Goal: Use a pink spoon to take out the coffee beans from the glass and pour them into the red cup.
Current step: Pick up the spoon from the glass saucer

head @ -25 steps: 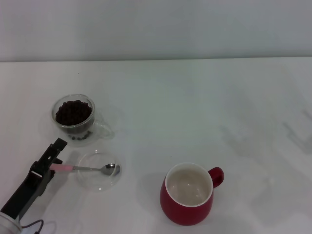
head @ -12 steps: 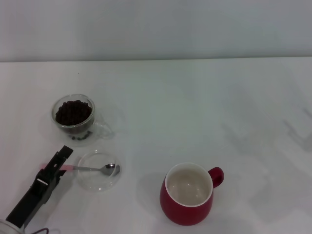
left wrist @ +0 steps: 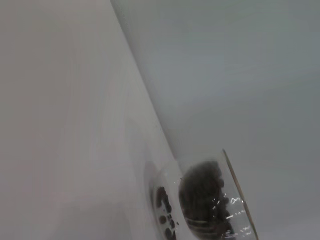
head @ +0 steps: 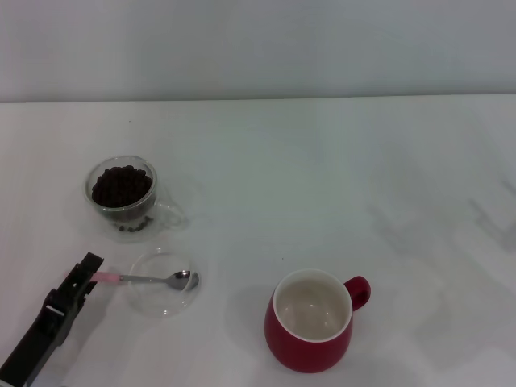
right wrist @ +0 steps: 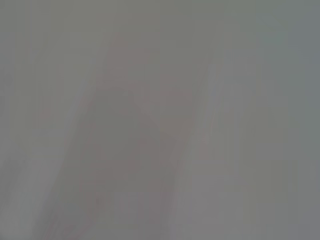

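Left end effector [head: 83, 272] sits at the near left corner of the white bench [head: 322, 177], its black arm running off the lower left edge in the head view. Its tip lies at the pale handle end of the pink spoon [head: 149, 279]; I cannot tell from the head view whether it is clenched on the handle or released beside it. The spoon lies flat, handle toward the left end effector, metal bowl resting on a flat round clear glass disc [head: 164, 300] just to the right. Farther back from the disc stands the glass [head: 122, 193], upright, filled with 1 heap of coffee beans [head: 121, 185], its clear handle pointing right. The left wrist view shows the same glass [left wrist: 210, 205] and its beans [left wrist: 200, 185] at close range, with bare bench around it. To the right and nearer the robot, well apart from the disc, stands the red cup [head: 310, 322], upright, cream interior bare, loop handle pointing right. Right end effector: not seen in any view; the right wrist view shows only a featureless grey surface.
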`<state>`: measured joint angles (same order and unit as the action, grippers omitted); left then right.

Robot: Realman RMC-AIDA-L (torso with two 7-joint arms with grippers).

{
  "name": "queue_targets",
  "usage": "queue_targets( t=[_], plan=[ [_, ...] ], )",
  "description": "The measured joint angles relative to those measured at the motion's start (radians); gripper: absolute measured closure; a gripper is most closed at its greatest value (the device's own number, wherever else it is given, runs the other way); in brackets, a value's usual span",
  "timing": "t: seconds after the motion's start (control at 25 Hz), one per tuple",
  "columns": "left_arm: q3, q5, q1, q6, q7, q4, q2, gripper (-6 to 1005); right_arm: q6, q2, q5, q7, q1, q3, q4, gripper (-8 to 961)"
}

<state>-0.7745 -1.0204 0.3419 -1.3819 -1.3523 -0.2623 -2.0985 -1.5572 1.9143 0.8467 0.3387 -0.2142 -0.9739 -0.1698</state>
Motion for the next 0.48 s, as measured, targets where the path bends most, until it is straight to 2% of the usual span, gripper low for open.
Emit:
queue_targets(
  t=[0.04, 0.24, 0.48],
  plan=[
    [0.000, -0.001, 0.000, 0.000, -0.001, 0.001, 0.001, 226, -0.001, 0.001, 0.000, 0.000, 0.001, 0.000, 0.000, 227],
    [-0.001, -0.005, 0.004, 0.001, -0.002, 0.006, 0.002, 454, -0.004, 0.005, 0.000, 0.000, 0.004, 0.000, -0.001, 227],
    [-0.002, -0.003, 0.005, 0.007, 0.000, 0.009, 0.005, 594, -0.007, 0.008, 0.000, -0.001, 0.005, 0.001, -0.001, 228]
  ],
)
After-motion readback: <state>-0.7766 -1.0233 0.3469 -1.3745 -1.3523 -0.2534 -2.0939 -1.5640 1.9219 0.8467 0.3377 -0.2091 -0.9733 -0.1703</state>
